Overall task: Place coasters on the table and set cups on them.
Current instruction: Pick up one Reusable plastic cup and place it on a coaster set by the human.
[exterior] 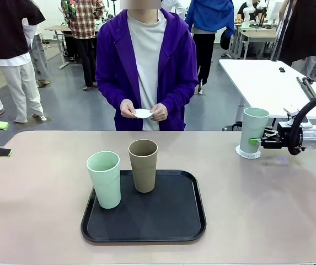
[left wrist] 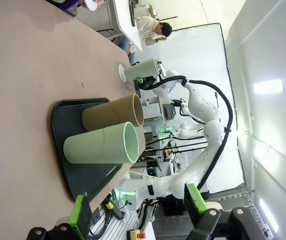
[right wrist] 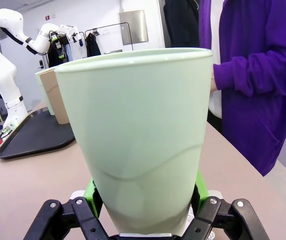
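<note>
**Step in hand: setting the first cup on its coaster.** My right gripper pinches the mint cup low on its wall, with a green pad on each side. The cup stands upright on the coaster, whose lacy edge shows around the base, toward the far right of the table. From the right wrist view I cannot tell whether the base bears fully on the paper. My left gripper hangs at the table's left end, fingers spread and nothing between them. The second mint cup and the tan cup stand upright, side by side and just apart, on the black tray at the near middle. The person at the far side holds a second coaster in both hands, above the table's far edge. In my judgement the next move calls for parting the right jaws and drawing back level, without nudging the tall, light cup or dragging the thin disc. The two cups on the tray must wait until coasters are laid for them. The tabletop is matte beige-pink. Beyond it are a grey floor, a white table and other people standing.
</note>
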You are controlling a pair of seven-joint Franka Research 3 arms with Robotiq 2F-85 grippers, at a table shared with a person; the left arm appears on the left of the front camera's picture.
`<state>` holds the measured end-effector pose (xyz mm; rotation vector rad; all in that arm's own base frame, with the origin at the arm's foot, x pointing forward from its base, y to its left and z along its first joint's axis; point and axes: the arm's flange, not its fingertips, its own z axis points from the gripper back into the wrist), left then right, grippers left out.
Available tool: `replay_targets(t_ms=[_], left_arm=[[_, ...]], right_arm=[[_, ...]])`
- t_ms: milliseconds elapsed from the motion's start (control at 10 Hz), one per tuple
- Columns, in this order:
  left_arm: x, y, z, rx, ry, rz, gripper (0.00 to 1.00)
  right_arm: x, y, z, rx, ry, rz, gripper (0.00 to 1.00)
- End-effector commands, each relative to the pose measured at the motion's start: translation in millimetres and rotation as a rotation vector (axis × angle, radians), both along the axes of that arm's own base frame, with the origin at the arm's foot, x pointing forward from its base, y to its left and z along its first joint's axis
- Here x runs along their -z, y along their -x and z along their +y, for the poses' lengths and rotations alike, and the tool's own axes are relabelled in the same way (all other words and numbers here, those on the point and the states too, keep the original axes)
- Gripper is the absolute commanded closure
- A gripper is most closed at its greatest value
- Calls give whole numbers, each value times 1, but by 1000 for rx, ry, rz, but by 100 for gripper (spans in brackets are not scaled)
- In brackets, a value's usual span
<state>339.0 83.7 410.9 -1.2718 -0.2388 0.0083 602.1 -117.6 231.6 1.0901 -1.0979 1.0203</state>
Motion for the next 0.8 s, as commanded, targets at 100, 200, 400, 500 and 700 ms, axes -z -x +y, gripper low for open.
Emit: replay_targets(t_ms=[100,200,400,500,700], left_arm=[[0,0,1,0,7,-16,0],[0,0,1,0,7,-16,0],[0,0,1,0,7,-16,0],[0,0,1,0,7,-16,0],[0,0,1,0,7,-16,0]], right_arm=[[7,-13,-6,18,2,-19,17],[8,-14,-6,17,2,-17,17],[13,-18,-6,13,1,-9,17],[16,-20,-5,7,0,-9,17],[21,-24,-6,8,-7,-11,17]])
